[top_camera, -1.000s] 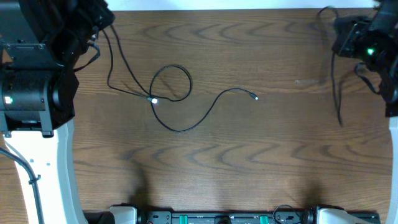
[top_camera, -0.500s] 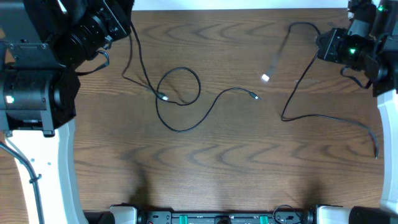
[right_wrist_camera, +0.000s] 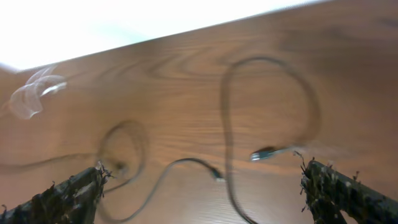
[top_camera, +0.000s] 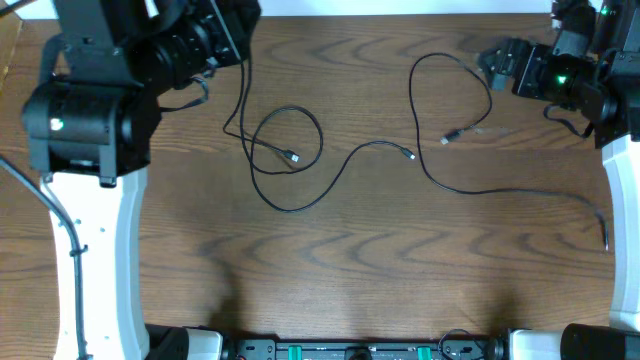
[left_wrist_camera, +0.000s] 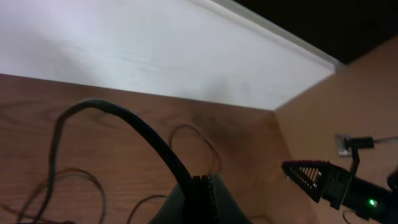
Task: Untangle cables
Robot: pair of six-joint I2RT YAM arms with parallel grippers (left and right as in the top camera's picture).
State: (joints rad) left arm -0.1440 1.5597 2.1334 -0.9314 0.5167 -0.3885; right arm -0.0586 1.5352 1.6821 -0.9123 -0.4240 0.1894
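Two thin black cables lie on the wooden table. One cable (top_camera: 300, 200) forms a loop at centre left, with both plugs (top_camera: 408, 154) free. It rises to my left gripper (top_camera: 240, 40), which is shut on the same cable (left_wrist_camera: 149, 134). The other cable (top_camera: 470, 190) curls at the upper right and trails to the right edge; its plug (top_camera: 452, 137) rests on the wood. My right gripper (top_camera: 497, 62) hovers beside that curl, wide open and holding nothing. In the right wrist view this cable (right_wrist_camera: 227, 124) and plug (right_wrist_camera: 264, 153) lie ahead of the open right gripper (right_wrist_camera: 202, 183).
The left arm's white pedestal (top_camera: 90, 200) runs down the left side and the right arm's base (top_camera: 620, 200) stands at the right edge. A white wall (left_wrist_camera: 186, 56) borders the table's far edge. My right gripper's finger (left_wrist_camera: 311, 177) shows in the left wrist view.
My right gripper has opened and let go of its cable, which has dropped onto the table in a curl. My left arm has moved right, dragging the looped cable with it.
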